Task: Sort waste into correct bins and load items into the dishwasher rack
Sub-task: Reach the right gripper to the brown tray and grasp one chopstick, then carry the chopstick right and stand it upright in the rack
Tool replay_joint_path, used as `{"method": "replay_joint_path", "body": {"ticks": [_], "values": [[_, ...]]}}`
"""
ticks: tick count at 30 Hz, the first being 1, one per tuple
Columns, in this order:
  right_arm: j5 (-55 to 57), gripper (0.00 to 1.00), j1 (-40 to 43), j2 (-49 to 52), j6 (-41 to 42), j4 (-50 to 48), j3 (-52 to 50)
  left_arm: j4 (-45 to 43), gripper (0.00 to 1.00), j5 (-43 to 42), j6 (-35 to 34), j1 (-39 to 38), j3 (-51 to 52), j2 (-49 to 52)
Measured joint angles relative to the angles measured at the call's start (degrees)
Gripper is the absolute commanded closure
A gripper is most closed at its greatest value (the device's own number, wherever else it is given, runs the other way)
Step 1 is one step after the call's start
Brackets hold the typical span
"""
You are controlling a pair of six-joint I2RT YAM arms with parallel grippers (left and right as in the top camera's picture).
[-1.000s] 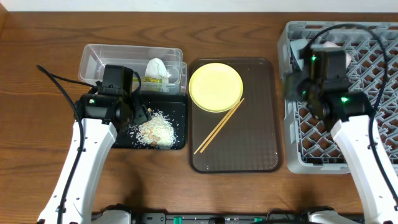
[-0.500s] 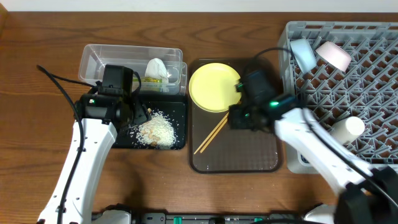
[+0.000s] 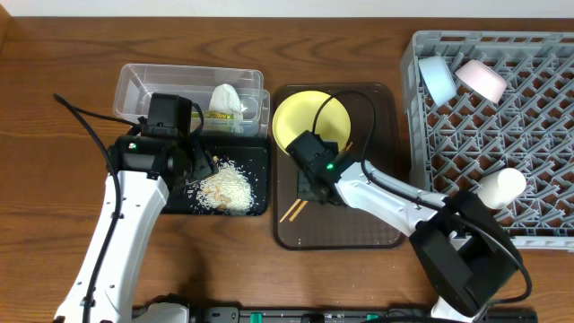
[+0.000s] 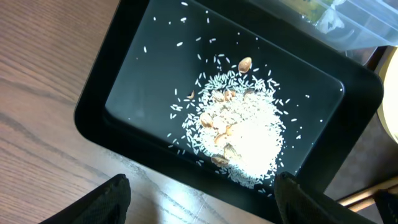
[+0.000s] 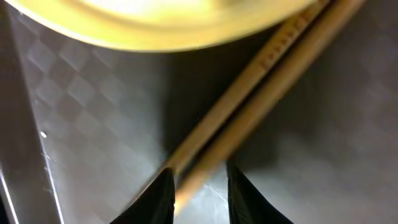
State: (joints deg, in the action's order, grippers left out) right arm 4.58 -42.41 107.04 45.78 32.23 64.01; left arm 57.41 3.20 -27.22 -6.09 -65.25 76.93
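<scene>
Read the overhead view as a clock face. The wooden worktop point(image 3: 54, 72) shows bare wood at 9 o'clock and along the 6 o'clock edge. The grey dishwasher rack point(image 3: 529, 135) fills 3 o'clock and runs off the frame. A blue bowl point(image 3: 437, 79) and a pink bowl point(image 3: 482, 79) sit at its 11 o'clock corner, and a white cup point(image 3: 500, 187) lies near its middle.

A narrow strip of wood separates the rack from the brown serving tray point(image 3: 359, 224), whose 5 o'clock half is bare. The clear tub point(image 3: 143, 85) at 10 o'clock holds a napkin point(image 3: 226, 97) and a wrapper point(image 3: 220, 115). Its near edge meets the black tray point(image 3: 258, 166), which carries rice point(image 4: 242, 137).

The yellow plate point(image 3: 296, 126) sits in the serving tray's 11 o'clock corner. The chopsticks point(image 5: 273, 68) slant from 7 to 1 o'clock beside it, and the print on them is too blurred to read.

The left arm rises from 7 o'clock, and the left fingers point(image 4: 106, 202) hang spread wide above the black tray, holding nothing. The right arm stretches from 5 o'clock across the serving tray with its wrist tipped down. The right fingers point(image 5: 155, 199) stand close on either side of the chopsticks, but I cannot tell whether they pinch them.
</scene>
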Motion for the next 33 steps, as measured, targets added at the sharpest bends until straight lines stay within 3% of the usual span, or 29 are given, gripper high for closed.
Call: {"method": "replay_joint_path", "body": {"ticks": [5,12,22,28,33], "values": [[1.1,0.74,0.0,0.4,0.9,0.6,0.0,0.0,0.23,0.0,0.0,0.0,0.0,0.0],[3.3,0.98,0.0,0.5,3.1,6.6,0.2,0.0,0.23,0.0,0.0,0.0,0.0,0.0],[4.7,0.99,4.5,0.5,2.5,10.9,0.5,0.0,0.23,0.0,0.0,0.0,0.0,0.0],[5.2,0.99,12.0,-1.5,-4.8,11.5,0.0,0.0,0.23,0.0,0.0,0.0,0.0,0.0],[4.9,0.99,19.2,-11.3,-17.4,11.5,-0.1,0.0,0.23,0.0,0.0,0.0,0.0,0.0]]}}
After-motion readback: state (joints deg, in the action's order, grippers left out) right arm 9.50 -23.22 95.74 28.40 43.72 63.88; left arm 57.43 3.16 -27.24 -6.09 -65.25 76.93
